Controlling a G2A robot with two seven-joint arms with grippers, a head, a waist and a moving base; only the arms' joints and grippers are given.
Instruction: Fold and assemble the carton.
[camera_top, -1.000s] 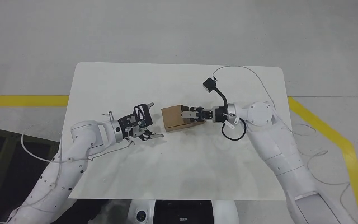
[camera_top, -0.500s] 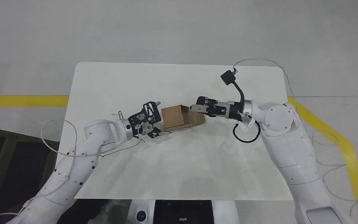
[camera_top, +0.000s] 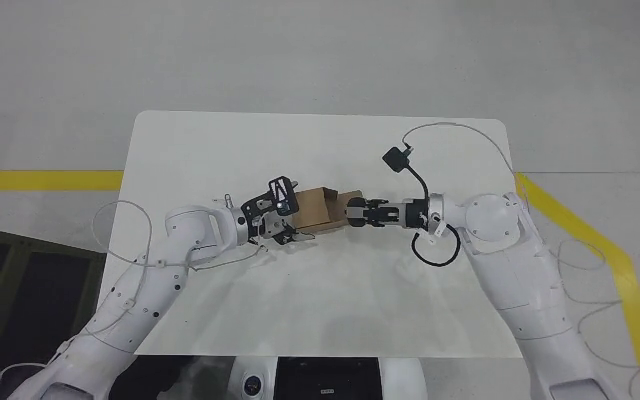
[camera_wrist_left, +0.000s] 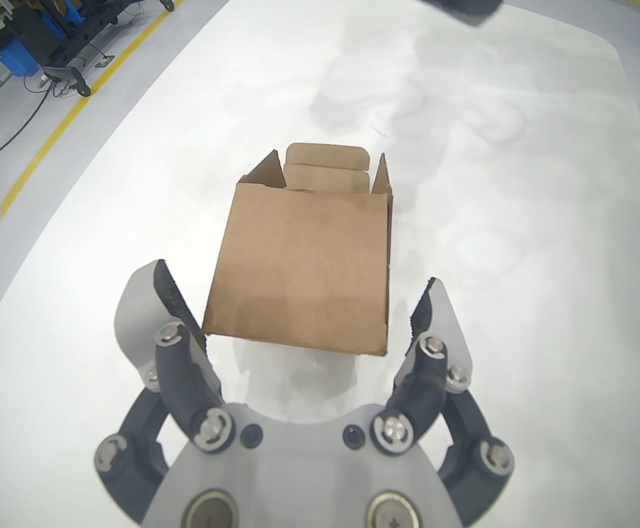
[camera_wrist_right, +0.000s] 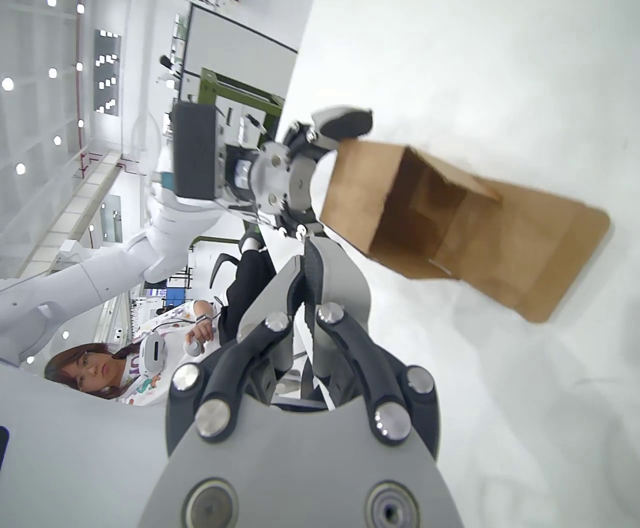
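Left claw (camera_wrist_left: 297, 290) flanks carton (camera_wrist_left: 305, 265); right claw (camera_wrist_right: 305, 247) closed alongside.

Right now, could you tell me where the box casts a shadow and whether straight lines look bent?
Left wrist view: soft shadow on the table under the box's near edge; the table's side edge bows. Top view: table edges run straight.

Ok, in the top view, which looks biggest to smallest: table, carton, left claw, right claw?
1. Table
2. Carton
3. Left claw and right claw: they look about alike, so I won't rank them.
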